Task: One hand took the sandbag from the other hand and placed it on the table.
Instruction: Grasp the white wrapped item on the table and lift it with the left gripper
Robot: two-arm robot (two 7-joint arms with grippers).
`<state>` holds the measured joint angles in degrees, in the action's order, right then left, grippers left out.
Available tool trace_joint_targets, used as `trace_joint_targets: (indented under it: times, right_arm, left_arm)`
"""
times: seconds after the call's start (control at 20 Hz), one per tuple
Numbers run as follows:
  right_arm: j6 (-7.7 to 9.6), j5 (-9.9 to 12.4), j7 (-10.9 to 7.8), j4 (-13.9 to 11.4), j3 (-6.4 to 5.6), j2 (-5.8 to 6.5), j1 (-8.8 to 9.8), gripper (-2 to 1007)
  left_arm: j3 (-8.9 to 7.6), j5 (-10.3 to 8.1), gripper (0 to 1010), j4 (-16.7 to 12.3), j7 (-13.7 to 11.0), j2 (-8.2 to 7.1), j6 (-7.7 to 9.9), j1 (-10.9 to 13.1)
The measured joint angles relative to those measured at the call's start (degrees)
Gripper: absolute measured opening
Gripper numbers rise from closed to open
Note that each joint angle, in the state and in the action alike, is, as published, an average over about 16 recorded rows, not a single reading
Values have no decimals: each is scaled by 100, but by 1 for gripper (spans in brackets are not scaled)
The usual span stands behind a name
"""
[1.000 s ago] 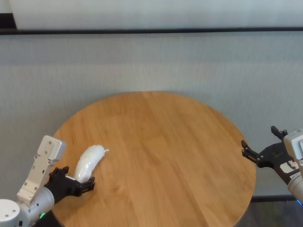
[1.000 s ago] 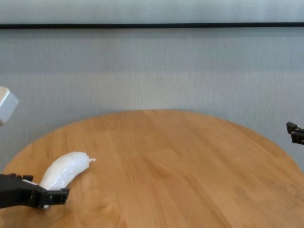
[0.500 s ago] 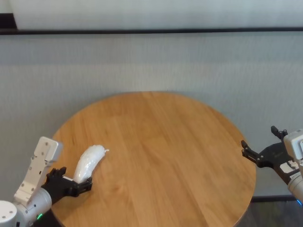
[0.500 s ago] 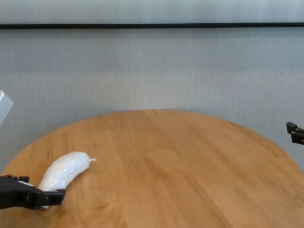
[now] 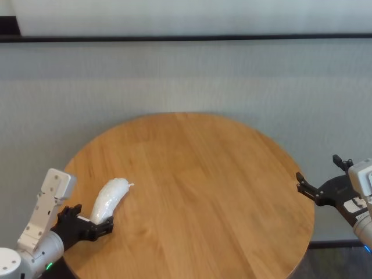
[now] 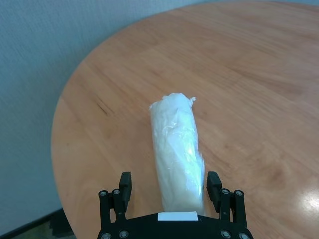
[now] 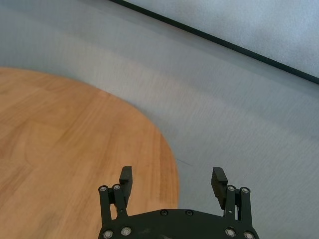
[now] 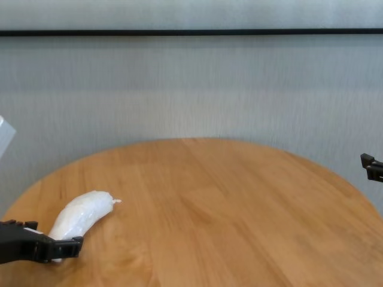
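The white sandbag [image 5: 110, 197] lies flat on the round wooden table [image 5: 197, 186] near its left edge, pinched end pointing away from me. It also shows in the left wrist view [image 6: 177, 144] and the chest view [image 8: 81, 215]. My left gripper [image 5: 97, 226] is open at the bag's near end. In the left wrist view its fingers [image 6: 125, 180] stand on either side of the bag with a gap, not squeezing it. My right gripper [image 5: 318, 172] is open and empty, just off the table's right edge [image 7: 172, 173].
A grey textured wall stands behind the table, with a dark strip high up. The table top [image 8: 227, 203] holds only the sandbag. In the right wrist view the table's edge [image 7: 164, 149] curves past the gripper, with the grey wall beyond.
My left gripper has shifted a little to the left along the bag's near end. The sandbag stays where it lay. The right arm has not moved.
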<state>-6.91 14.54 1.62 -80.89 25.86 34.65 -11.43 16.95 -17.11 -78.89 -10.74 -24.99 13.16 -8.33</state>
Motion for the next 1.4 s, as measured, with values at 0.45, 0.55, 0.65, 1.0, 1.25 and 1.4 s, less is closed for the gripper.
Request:
trace_joint_targets:
  times: [0.45,0.55,0.65,1.0,1.25,1.4]
  right_arm:
    - [0,0,0,0,0,0,0,1001]
    - [0,0,0,0,0,0,0,1001]
    - [0,0,0,0,0,0,0,1001]
    - [0,0,0,0,0,0,0,1001]
    - [0,0,0,0,0,0,0,1001]
    - [0,0,0,0,0,0,0,1001]
  left_arm:
    - [-78,90,1000,96,-96,75,-46,-13]
    - [-91,115,1000,117,-118,90,-48,-19]
    - [-102,140,1000,138,-139,107,-51,-28]
    - [-140,242,1000,211,-213,162,-76,-62]
    - [-166,295,1000,260,-264,193,-123,-79]
    - [-179,311,1000,284,-289,207,-148,-86]
